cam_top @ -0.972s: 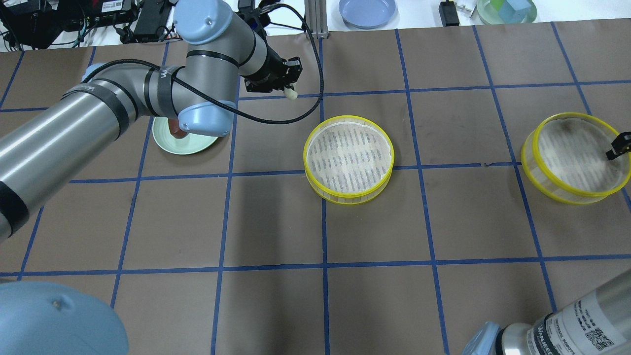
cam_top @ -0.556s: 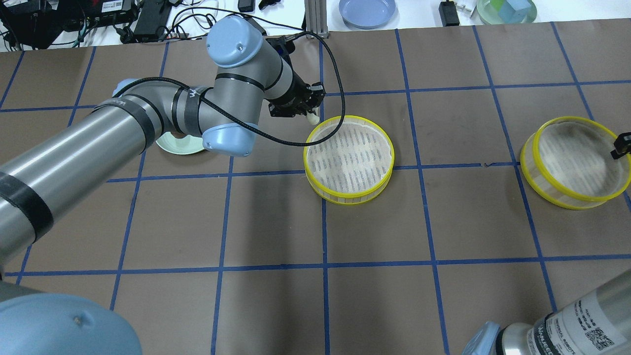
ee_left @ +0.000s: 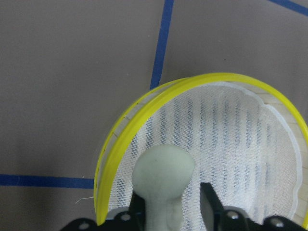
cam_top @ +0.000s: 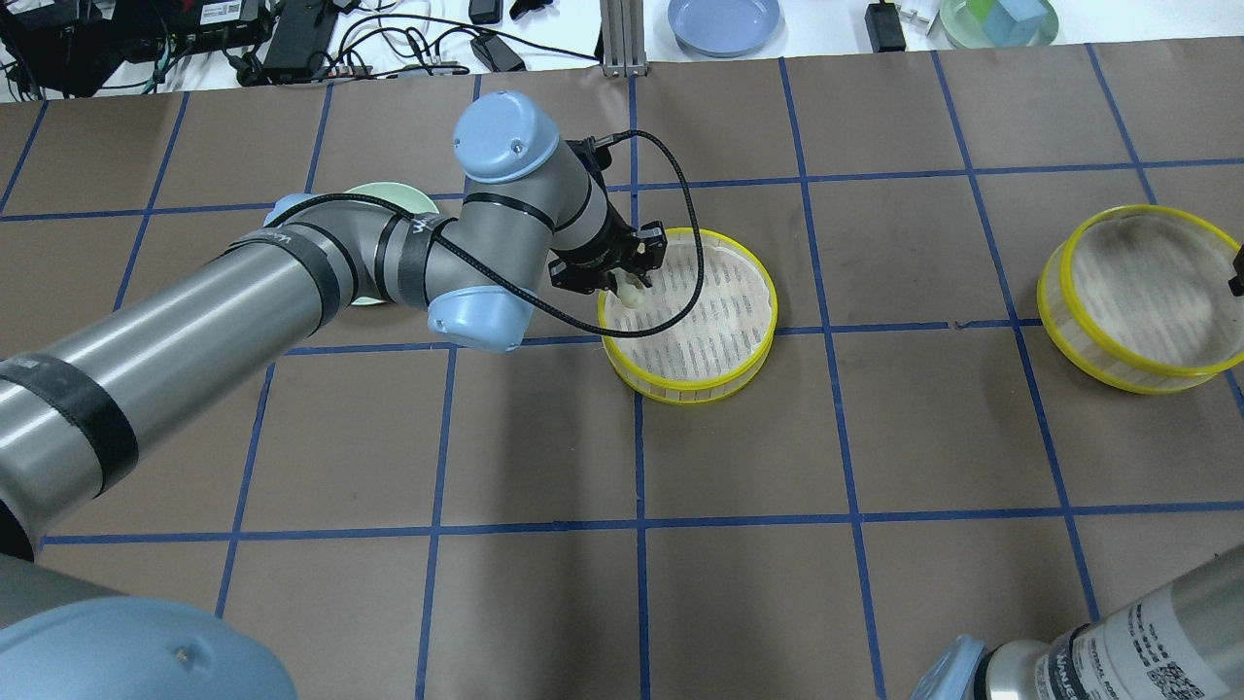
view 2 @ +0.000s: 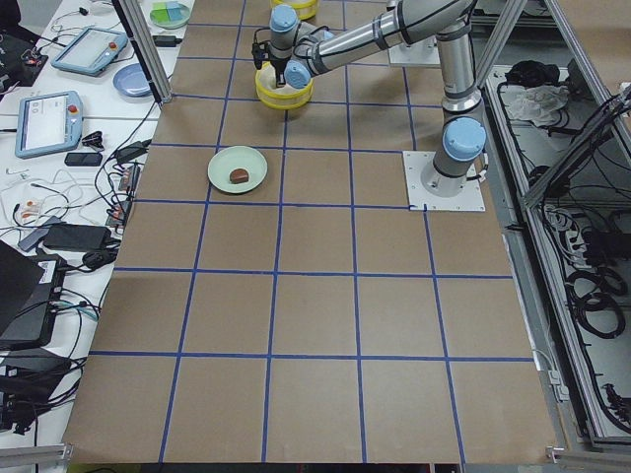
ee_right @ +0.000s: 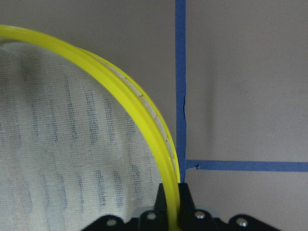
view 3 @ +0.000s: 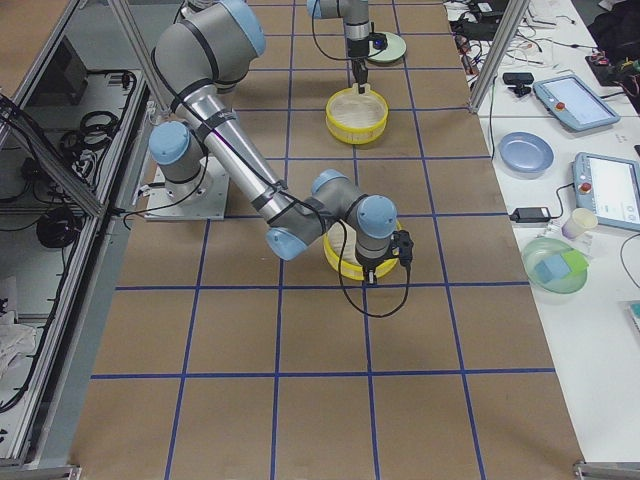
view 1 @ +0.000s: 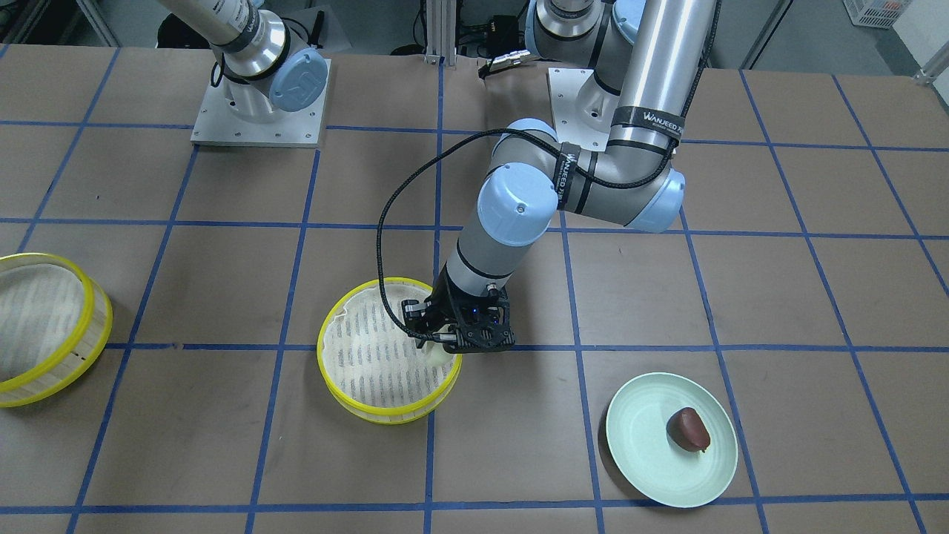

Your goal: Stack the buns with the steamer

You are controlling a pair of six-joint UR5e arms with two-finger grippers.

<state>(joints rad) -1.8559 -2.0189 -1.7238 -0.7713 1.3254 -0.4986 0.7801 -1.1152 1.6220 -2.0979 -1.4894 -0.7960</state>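
My left gripper [cam_top: 627, 283] is opening to release the cream-white bun [cam_top: 633, 296] just inside the left rim of the middle yellow-rimmed steamer [cam_top: 700, 389]. The left wrist view shows the bun [ee_left: 163, 175] between the fingers, above the steamer's cloth lining [ee_left: 231, 144]. The dark reddish-brown bun [view 1: 688, 429] lies on the pale green plate [view 1: 645, 460]; my left arm hides it in the overhead view. My right gripper [ee_right: 172, 193] is shut on the yellow rim of the second steamer [cam_top: 1118, 374] at the table's right end.
A blue plate [cam_top: 724, 21], a green bowl with blocks [cam_top: 998, 19] and an aluminium post [cam_top: 617, 39] stand beyond the table's far edge. Cables and electronics [cam_top: 243, 39] lie at the far left. Both arm bases [view 1: 256, 111] sit on the robot's side.
My left gripper has carried the cream-white bun from near the plate rightward and down to the middle steamer's left rim. The second steamer has shifted slightly in the right gripper.
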